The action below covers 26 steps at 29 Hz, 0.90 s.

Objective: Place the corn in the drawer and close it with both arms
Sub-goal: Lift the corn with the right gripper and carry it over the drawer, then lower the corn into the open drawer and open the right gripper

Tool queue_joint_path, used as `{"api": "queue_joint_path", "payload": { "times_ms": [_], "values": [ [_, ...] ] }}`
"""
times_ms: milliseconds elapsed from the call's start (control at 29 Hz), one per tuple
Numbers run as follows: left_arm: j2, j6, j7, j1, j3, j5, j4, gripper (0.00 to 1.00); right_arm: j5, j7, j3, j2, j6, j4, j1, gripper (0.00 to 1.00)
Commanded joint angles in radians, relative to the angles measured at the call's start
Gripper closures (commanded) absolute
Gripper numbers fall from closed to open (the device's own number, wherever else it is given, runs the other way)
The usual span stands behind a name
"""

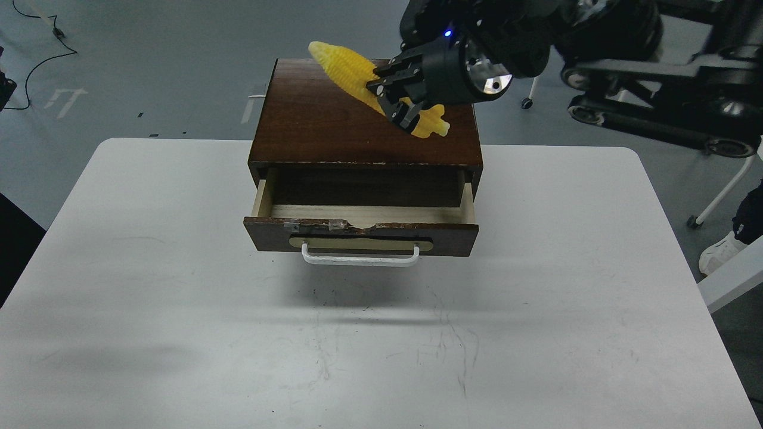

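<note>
My right gripper (390,95) is shut on the yellow corn (349,68) and holds it tilted in the air over the top of the dark brown cabinet (334,122). The corn's tip points up-left and its stub end sticks out down-right of the fingers. The drawer (360,229) stands pulled open below it, with its pale wood inside bare and its white handle (360,257) facing me. The right arm (644,107) comes in from the upper right. My left arm and gripper are out of view but for a small black part at the left edge.
The cabinet stands on a white table (179,310). A rolling chair's legs (715,202) stand off the table's right edge, and a white edge and a shoe show at the far right. A cable lies on the floor at upper left.
</note>
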Motion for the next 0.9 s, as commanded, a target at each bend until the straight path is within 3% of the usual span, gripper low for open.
{"api": "queue_joint_path", "payload": {
  "times_ms": [0, 172, 207, 276, 379, 517, 586, 862],
  "values": [
    [0.026, 0.0, -0.001, -0.003, -0.004, 0.0, 0.0, 0.01, -0.085, 0.012, -0.061, 0.059, 0.0, -0.002, -0.014, 0.9],
    [0.032, 0.0, -0.002, -0.001, -0.003, 0.0, 0.0, 0.01, -0.1, 0.037, -0.123, 0.095, 0.0, 0.01, -0.021, 0.9],
    [0.03, 0.0, -0.004, -0.001, -0.003, 0.0, 0.0, 0.01, -0.1, 0.037, -0.124, 0.105, 0.0, 0.008, -0.023, 0.87],
    [0.03, 0.0, -0.005, -0.001, -0.003, 0.0, 0.0, 0.01, -0.1, 0.038, -0.124, 0.106, -0.001, 0.007, -0.037, 0.65],
    [0.035, 0.0, -0.01, -0.001, -0.003, 0.0, 0.0, 0.01, -0.1, 0.047, -0.123, 0.108, -0.001, 0.013, -0.04, 0.59],
    [0.041, 0.0, -0.008, -0.001, -0.003, 0.0, 0.0, 0.01, -0.099, 0.055, -0.123, 0.108, -0.001, 0.011, -0.047, 0.41],
    [0.041, 0.0, -0.01, -0.001, -0.003, 0.0, 0.0, 0.01, -0.096, 0.053, -0.123, 0.106, -0.003, 0.011, -0.049, 0.35],
    [0.037, 0.0, -0.014, -0.007, -0.01, 0.0, 0.0, 0.05, -0.016, 0.053, -0.028, 0.073, -0.003, -0.002, -0.038, 0.26]
  ]
}}
